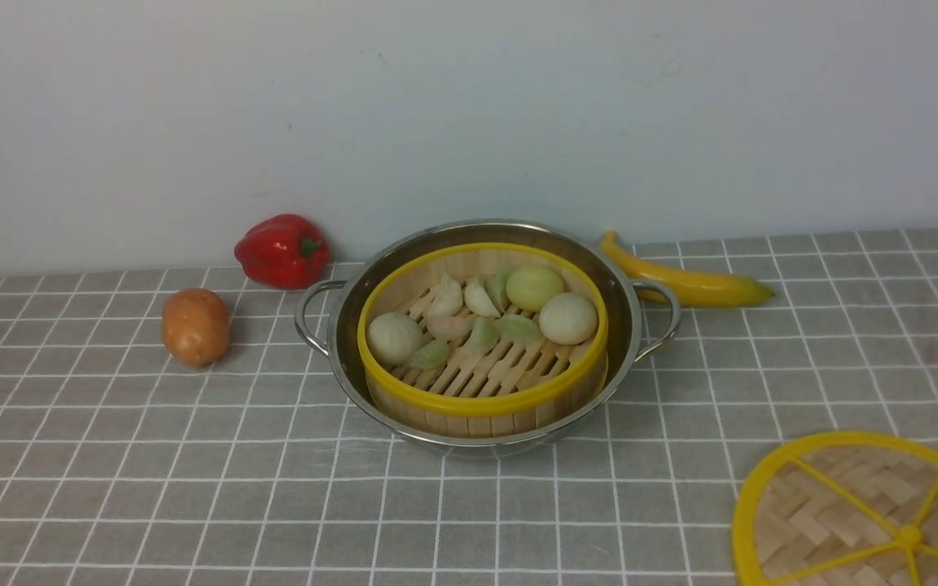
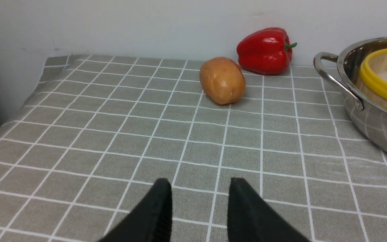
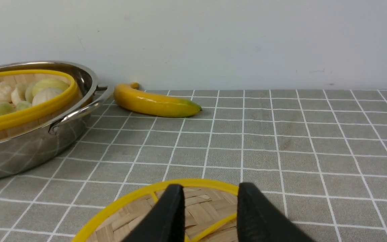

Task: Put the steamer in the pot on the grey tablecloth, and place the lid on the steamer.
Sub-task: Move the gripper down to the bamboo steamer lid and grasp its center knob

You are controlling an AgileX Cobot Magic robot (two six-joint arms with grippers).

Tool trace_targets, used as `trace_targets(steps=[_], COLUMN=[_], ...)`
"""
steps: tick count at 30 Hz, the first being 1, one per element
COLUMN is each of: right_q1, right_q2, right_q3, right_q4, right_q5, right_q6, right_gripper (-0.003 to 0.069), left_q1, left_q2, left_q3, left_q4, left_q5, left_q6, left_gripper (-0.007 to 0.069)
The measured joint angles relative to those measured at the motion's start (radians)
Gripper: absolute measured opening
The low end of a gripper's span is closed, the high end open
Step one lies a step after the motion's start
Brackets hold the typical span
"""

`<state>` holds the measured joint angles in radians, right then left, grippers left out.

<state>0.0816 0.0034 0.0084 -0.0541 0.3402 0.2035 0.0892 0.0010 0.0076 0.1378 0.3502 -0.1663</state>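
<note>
The steamer (image 1: 483,382), a bamboo basket with a yellow rim and toy buns and dumplings inside, sits in the shiny steel pot (image 1: 344,325) on the grey tablecloth (image 1: 151,488). The lid (image 1: 860,513), a flat woven disc with yellow spokes, lies on the cloth at the front right. In the right wrist view my right gripper (image 3: 210,190) is open and empty well above the table, short of the lid's far edge (image 3: 200,183). In the left wrist view my left gripper (image 2: 200,185) is open and empty over bare cloth, with the pot (image 2: 375,131) apart to one side. Neither gripper shows in the front view.
A red pepper (image 1: 282,250) and a potato (image 1: 195,326) lie left of the pot near the wall. A banana (image 1: 685,281) lies behind the pot's right handle. The wall stands close behind the pot.
</note>
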Motion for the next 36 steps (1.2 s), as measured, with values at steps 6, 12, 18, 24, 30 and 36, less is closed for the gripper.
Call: trace_targets(steps=[6,12,18,24,30,36], right_q1=[0.000,0.000,0.000,0.000,0.000,0.000], right_q2=[0.000,0.000,0.000,-0.001,-0.002,-0.003], right_q3=[0.000,0.000,0.000,-0.075,-0.267,-0.306], right_q4=[0.000,0.000,0.002,0.073,0.159,0.215], right_q5=[0.000,0.000,-0.008,-0.085,-0.067,-0.127], right_q6=[0.000,0.000,0.005,0.112,0.160,0.211], right_gripper=[0.0243,0.0243,0.0243,0.0243,0.0243,0.0243], left_q1=[0.000,0.000,0.000,0.000,0.000,0.000], left_q2=[0.000,0.000,0.000,0.000,0.000,0.000], left_q3=[0.000,0.000,0.000,0.000,0.000,0.000], left_q4=[0.000,0.000,0.000,0.000,0.000,0.001], left_q5=[0.000,0.000,0.000,0.000,0.000,0.000], left_q6=[0.000,-0.001,-0.001,-0.001,-0.001,-0.001], left_gripper=[0.0243,0.0243,0.0243,0.0243,0.0243,0.0243])
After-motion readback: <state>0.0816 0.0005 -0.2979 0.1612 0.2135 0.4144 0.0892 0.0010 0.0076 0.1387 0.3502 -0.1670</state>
